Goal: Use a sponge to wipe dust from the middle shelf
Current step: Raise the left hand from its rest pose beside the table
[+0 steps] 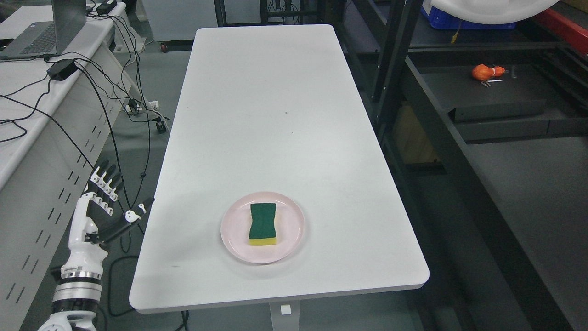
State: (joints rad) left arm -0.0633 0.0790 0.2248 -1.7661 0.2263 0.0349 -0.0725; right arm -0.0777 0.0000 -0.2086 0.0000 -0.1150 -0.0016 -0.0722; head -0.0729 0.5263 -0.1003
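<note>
A sponge with a green scouring top and a yellow base lies on a pink plate near the front of the white table. My left hand hangs off the table's left edge, level with the plate, fingers spread and holding nothing. A dark metal shelf unit stands to the right of the table, with a broad dark shelf surface at about table height. My right hand does not show.
An orange object and a black flat box lie on the shelf at the far right. Shelf uprights stand close to the table's right edge. A desk with a laptop and loose cables lies left.
</note>
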